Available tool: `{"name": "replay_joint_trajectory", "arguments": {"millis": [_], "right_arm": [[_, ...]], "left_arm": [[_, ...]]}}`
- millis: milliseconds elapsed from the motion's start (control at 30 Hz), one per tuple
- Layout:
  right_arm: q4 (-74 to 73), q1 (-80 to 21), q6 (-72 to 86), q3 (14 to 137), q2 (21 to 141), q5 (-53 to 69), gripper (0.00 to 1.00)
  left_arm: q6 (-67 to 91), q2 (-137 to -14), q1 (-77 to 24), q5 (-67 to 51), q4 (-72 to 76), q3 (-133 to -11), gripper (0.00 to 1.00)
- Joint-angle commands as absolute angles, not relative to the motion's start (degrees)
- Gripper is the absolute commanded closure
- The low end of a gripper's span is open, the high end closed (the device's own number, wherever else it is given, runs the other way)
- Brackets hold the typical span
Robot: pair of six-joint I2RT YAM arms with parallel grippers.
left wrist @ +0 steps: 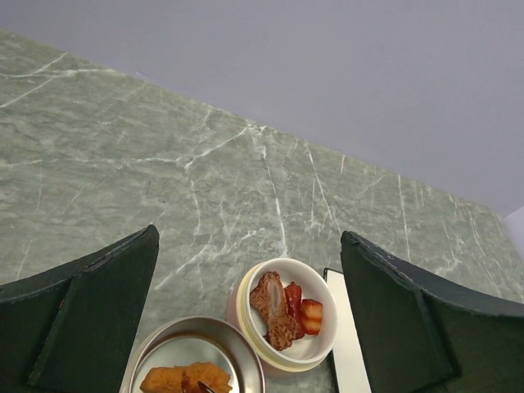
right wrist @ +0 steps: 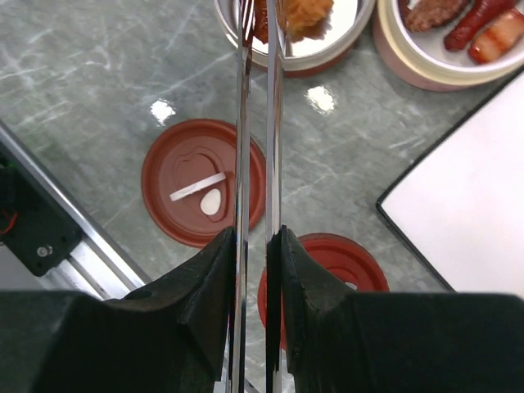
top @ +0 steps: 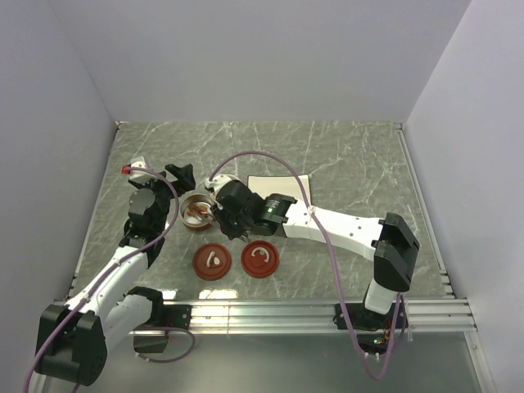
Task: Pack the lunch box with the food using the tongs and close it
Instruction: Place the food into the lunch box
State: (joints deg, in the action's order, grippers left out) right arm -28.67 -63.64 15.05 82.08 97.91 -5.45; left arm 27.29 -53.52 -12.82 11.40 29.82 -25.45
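Observation:
My right gripper (right wrist: 256, 237) is shut on the thin metal tongs (right wrist: 255, 123), both arms squeezed close together. Their tips reach into the round steel container (right wrist: 327, 53) of the lunch box, where orange food (right wrist: 304, 15) lies and a red-brown bit shows between the tips. The cream container (left wrist: 246, 319) beside it holds brown and red food (left wrist: 280, 309). My left gripper (left wrist: 250, 235) is held open high up, to the left of both containers, with nothing between its fingers. From above, the right gripper (top: 232, 214) sits at the steel container (top: 196, 211) and the left gripper (top: 164, 176) is to its left.
Two red-brown lids (top: 212, 261) (top: 260, 259) with white handles lie flat in front of the containers. A white plate (top: 282, 187) lies to the right of the cream container. The metal rail (top: 311, 315) runs along the near edge.

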Motion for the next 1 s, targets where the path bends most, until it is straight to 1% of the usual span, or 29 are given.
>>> {"name": "replay_joint_trajectory", "arguments": {"millis": [0, 100, 300, 400, 500, 733, 967], "right_arm": [[-25.8, -64.1, 13.4, 86.3, 98.8, -3.6, 0.68], [-25.8, -64.2, 12.8, 87.0, 99.4, -2.8, 0.68], [-26.6, -64.2, 12.3, 88.6, 101.0, -3.0, 0.62], [-26.9, -64.2, 12.3, 88.8, 101.1, -3.4, 0.54], [-26.8, -64.2, 12.3, 88.4, 100.8, -4.0, 0.48], [-26.7, -64.1, 12.8, 87.2, 98.8, -7.0, 0.47], [-26.2, -64.0, 14.2, 82.1, 93.4, -11.7, 0.47]], "left_arm": [[27.7, -53.1, -12.6, 10.7, 32.4, -26.4, 0.0], [27.7, -53.0, -12.5, 10.7, 32.4, -26.4, 0.01], [27.7, -52.6, -12.5, 10.8, 32.3, -26.3, 0.01], [27.8, -52.3, -12.6, 11.0, 32.3, -26.2, 0.01], [27.7, -52.0, -12.6, 10.9, 32.3, -26.1, 0.01], [27.7, -51.9, -12.6, 11.1, 32.2, -26.1, 0.01], [27.7, -51.6, -12.6, 11.2, 32.1, -26.0, 0.0]]}}
